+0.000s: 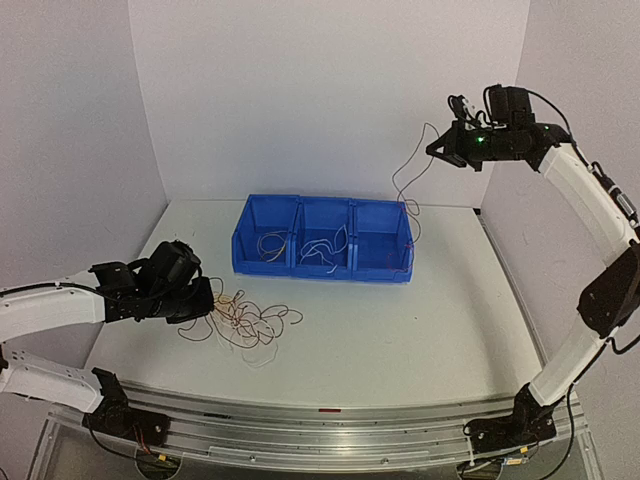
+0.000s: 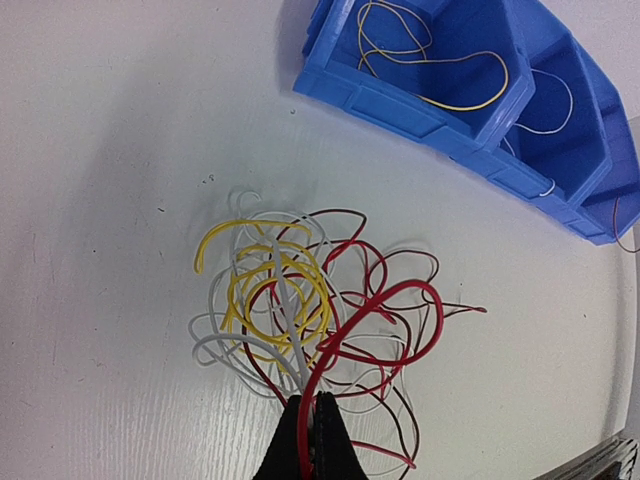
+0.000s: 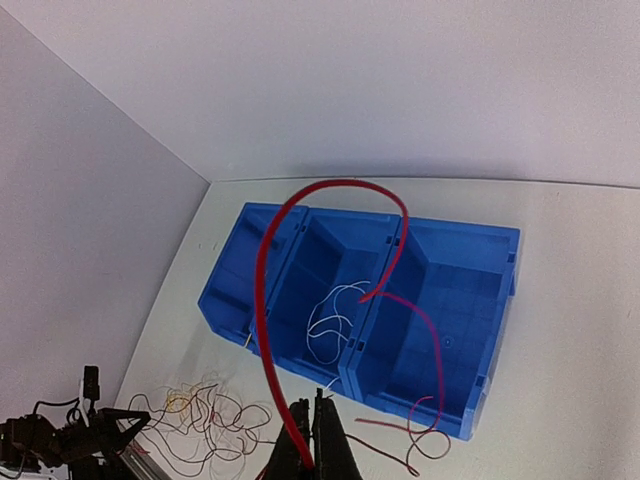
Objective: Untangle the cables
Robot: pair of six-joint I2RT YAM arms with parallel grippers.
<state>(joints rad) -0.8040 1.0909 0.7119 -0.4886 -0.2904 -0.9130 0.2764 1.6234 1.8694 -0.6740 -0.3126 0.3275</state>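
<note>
From above, a white table (image 1: 420, 330) offers open room in front and to the right of a blue plastic three-compartment bin (image 1: 322, 262) near the back wall. A tangle of thin red, white and yellow cables (image 1: 248, 320) lies front-left, with the left gripper (image 1: 205, 300) at its edge. The right gripper (image 1: 440, 150) is raised high, trailing a thin red cable (image 1: 405, 185) toward the bin. The left wrist view shows its gripper (image 2: 310, 402) clamped on strands of the tangle (image 2: 300, 300). It also shows a yellow wire (image 2: 440, 100) in the nearest compartment. The right wrist view shows its gripper (image 3: 312, 408) pinching the thin red cable (image 3: 265, 300). The cable arcs over the bin (image 3: 450, 235) and hangs in loops, with its far end in the right compartment.
</note>
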